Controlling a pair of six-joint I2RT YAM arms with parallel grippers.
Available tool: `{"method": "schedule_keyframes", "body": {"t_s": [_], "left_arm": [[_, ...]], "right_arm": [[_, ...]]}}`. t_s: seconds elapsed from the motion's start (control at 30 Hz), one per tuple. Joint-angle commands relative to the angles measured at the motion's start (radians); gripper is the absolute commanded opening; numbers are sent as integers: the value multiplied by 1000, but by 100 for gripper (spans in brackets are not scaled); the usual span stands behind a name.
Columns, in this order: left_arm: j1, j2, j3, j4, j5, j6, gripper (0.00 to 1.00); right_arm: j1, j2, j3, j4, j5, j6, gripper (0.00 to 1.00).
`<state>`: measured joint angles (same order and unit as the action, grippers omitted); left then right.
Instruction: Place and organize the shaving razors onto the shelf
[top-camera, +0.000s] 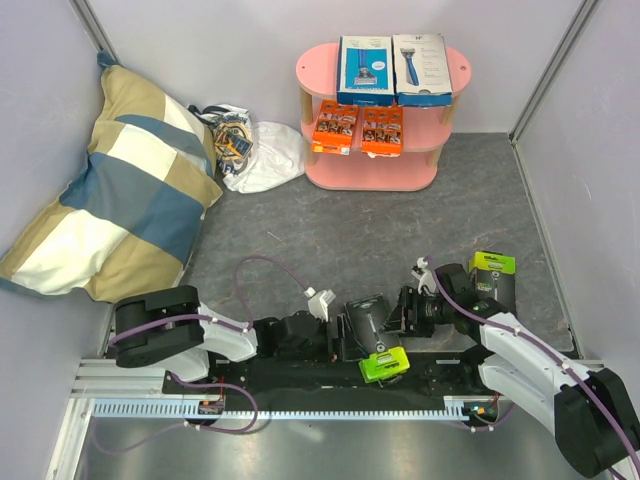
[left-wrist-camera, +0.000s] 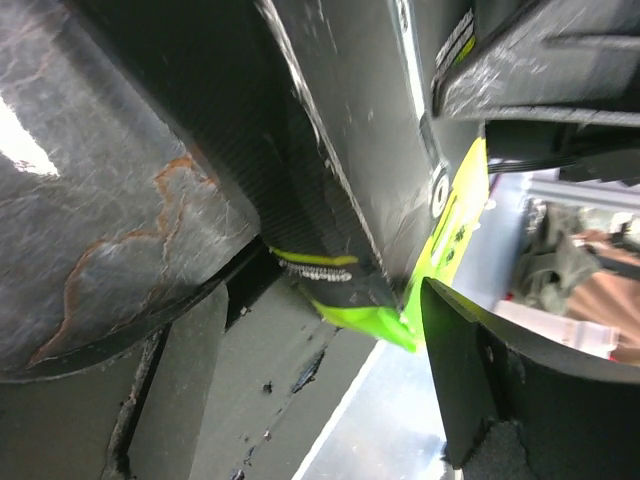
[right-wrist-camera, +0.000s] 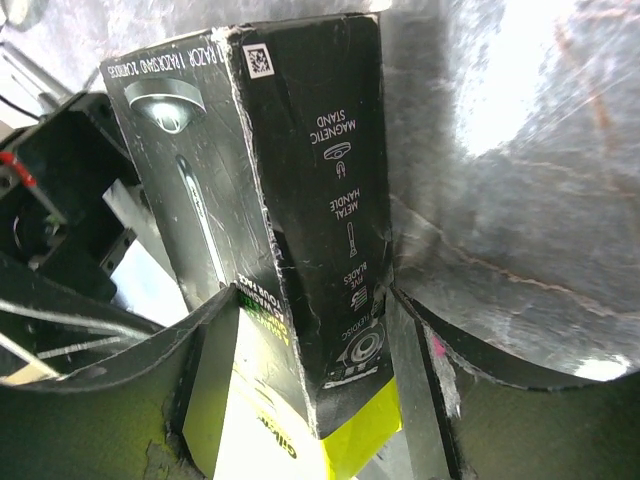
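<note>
Black box (right-wrist-camera: 300, 180), lime end: pinched by the right gripper (right-wrist-camera: 310, 300); left gripper (left-wrist-camera: 440, 190) stood spread beside it. Handling: the hold wanted firming before any carry to the shelf (top-camera: 320, 62).

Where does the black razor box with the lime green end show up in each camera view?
Top camera: the black razor box sits low centre, lime end lowest in the picture.
Left wrist: upper middle, lime end between the left gripper's open fingers.
Right wrist: centre, standing tall, clamped by the right gripper.
Shared landmark: the cracked grey mat, visible in all three.
</note>
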<state>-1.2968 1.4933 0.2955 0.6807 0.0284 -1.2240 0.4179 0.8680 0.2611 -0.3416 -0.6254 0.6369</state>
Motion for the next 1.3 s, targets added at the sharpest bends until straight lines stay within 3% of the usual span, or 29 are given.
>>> {"method": "schedule_keyframes", "body": {"t_s": [0.0, 0.2, 0.37, 0.5, 0.63, 0.83, 1.03, 1.07, 1.17, 1.27], "left_arm": [[16, 44, -70, 153, -51, -95, 87], [21, 223, -41, 353, 2, -130, 85], [42, 408, -88, 753, 18, -176, 79], [45, 521, -119, 979, 16, -172, 71], [45, 475, -101, 956, 21, -98, 67], [44, 270, -30, 622, -11, 21, 58], [48, 145, 65, 406, -25, 119, 40], [50, 133, 79, 386, -18, 141, 30], [68, 117, 120, 336, 7, 172, 13], [111, 96, 133, 333, 45, 182, 11]], "right_arm": [[16, -7, -34, 13, -62, 27, 66], [25, -18, -45, 61, -117, 58, 65], [33, -44, -66, 108, -154, 96, 65], [36, -67, -80, 163, -175, 130, 65], [50, -69, -83, 196, -198, 156, 65], [78, -86, -56, 222, -208, 173, 66], [78, -95, 16, 224, -189, 165, 68], [76, -95, 47, 225, -171, 164, 69], [78, -69, 124, 214, -131, 135, 73], [78, -34, 197, 202, -91, 98, 78]]}}
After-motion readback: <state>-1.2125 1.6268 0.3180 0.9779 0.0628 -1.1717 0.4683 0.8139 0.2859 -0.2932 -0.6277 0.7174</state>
